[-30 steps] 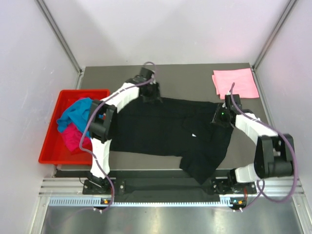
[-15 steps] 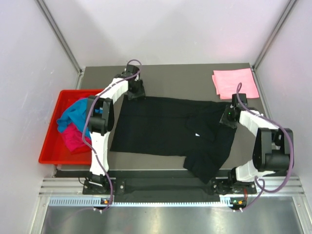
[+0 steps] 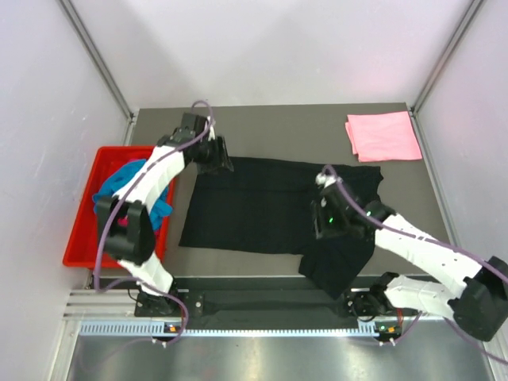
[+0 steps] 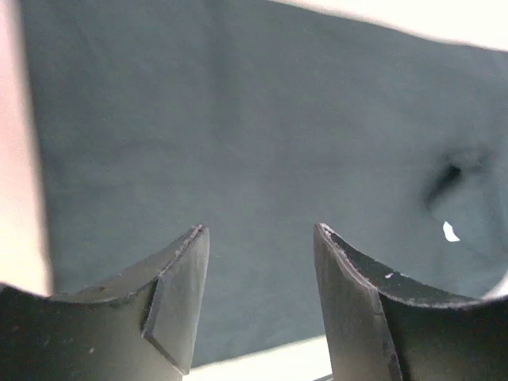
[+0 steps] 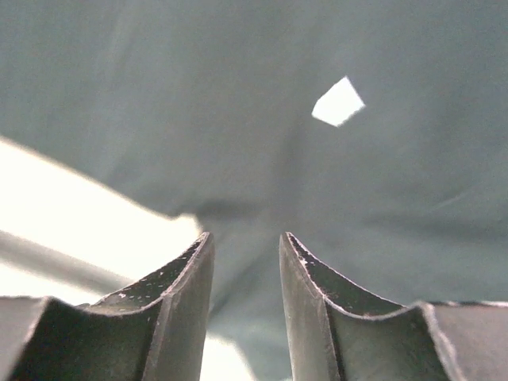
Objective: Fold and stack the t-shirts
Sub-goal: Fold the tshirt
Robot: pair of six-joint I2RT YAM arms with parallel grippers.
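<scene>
1. On the table (image 3: 302, 127), seen from above, four t-shirts show.
   - One black t-shirt (image 3: 254, 206) is spread wide across the middle.
   - One pink t-shirt (image 3: 383, 136) lies folded square at the far right corner.
   - One turquoise t-shirt (image 3: 115, 186) and one magenta t-shirt are bunched in the single red tray (image 3: 79, 252) on the left.
   - There are two arms. The left gripper (image 3: 218, 155) is at the black t-shirt's far left corner, and the right gripper (image 3: 321, 222) is over its right half.
   - From this height neither jaw gap can be judged.

2. The left wrist view supplies what the overhead one lacks.
   - The left gripper (image 4: 260, 230) has its jaws standing wide apart with nothing between them.
   - Smooth black cloth lies below, and one small white label (image 4: 450, 232) shows off to the right.

3. In the right wrist view the right gripper (image 5: 246, 238) shows only a narrow gap, and nothing is pinched in it.
   - Black cloth lies beneath, with the same white label (image 5: 338, 101) just beyond the tips.
   - Pale table shows at the left.

4. Compared with half a second ago:
   - The right gripper has left the shirt's right sleeve and moved inward toward the collar.
   - The left arm's elbow has swung out over the red tray, while its gripper stays near the same corner.
   - The pink t-shirt has not moved.
</scene>
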